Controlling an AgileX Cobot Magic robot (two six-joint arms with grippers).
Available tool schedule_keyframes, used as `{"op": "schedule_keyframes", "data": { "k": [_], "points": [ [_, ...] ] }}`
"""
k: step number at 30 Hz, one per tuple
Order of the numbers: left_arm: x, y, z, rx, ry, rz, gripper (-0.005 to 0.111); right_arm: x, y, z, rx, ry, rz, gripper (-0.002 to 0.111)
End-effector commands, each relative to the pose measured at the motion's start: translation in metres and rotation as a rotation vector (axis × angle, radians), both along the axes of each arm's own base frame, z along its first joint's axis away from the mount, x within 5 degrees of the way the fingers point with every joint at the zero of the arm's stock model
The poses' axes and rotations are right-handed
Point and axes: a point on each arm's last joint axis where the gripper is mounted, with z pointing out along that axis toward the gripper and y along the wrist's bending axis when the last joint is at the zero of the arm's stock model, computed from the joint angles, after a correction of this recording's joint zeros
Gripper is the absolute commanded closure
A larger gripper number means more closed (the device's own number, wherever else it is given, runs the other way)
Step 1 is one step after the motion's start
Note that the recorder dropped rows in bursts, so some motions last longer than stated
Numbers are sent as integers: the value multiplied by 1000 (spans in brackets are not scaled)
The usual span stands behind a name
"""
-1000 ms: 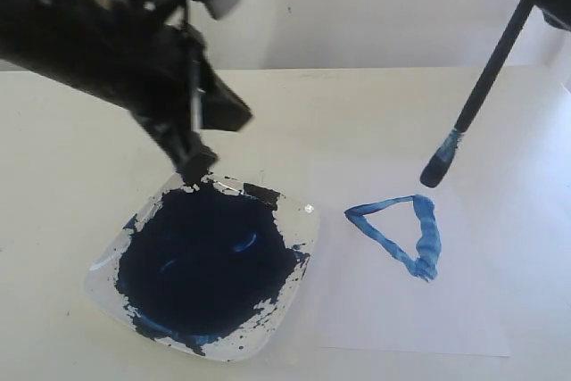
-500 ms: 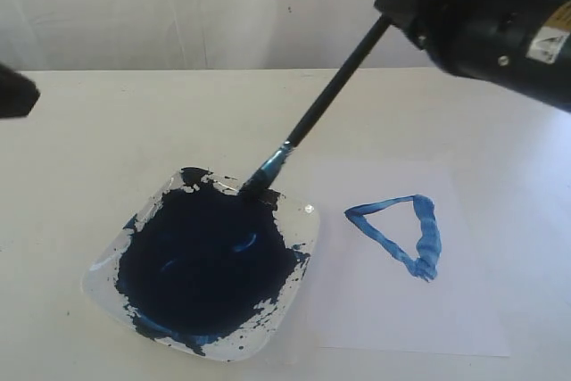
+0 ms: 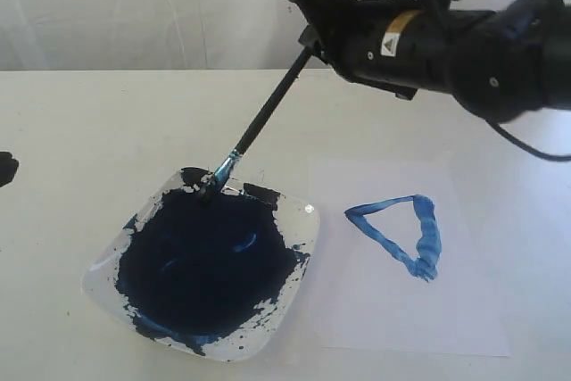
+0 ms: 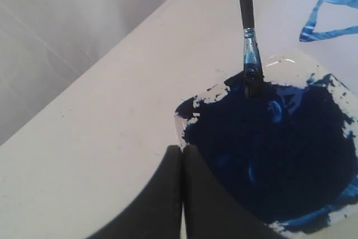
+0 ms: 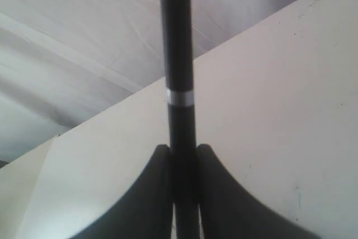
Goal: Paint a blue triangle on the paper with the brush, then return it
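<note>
brush (image 3: 263,115) tilted, blue triangle (image 3: 430,231) on paper (image 3: 384,310)

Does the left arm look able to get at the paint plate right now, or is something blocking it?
Probably yes. The left tool, shut, faces the plate with nothing between them. The brush, held by the right tool, only hovers above the plate, so the side nearest the left tool looks free.

The brush (image 3: 268,118) has a smooth, matt black handle and a silvery metal ferrule (image 4: 250,54) smeared blue. The plate (image 3: 308,220) is clear and glossy, its paint pool (image 3: 205,265) wet and shiny. The paper (image 3: 384,310) is matt white, the blue triangle (image 3: 430,234) streaky. The bench (image 3: 80,122) is smooth, matt cream.
</note>
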Motion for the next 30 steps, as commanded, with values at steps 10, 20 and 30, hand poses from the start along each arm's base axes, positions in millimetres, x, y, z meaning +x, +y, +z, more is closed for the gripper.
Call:
{"op": "schedule_keyframes", "data": {
  "k": [10,20,30],
  "points": [
    [-1,-4,-25,-153,-127,18,107,40,6,26,39,-97,-38,108],
    [-1,-4,-27,-168,-109,23,107,36,20,29,157,-132,60,108],
    [-1,-4,-26,-171,-115,24,107,56,19,-23,252,101,306,108]
  ]
}}
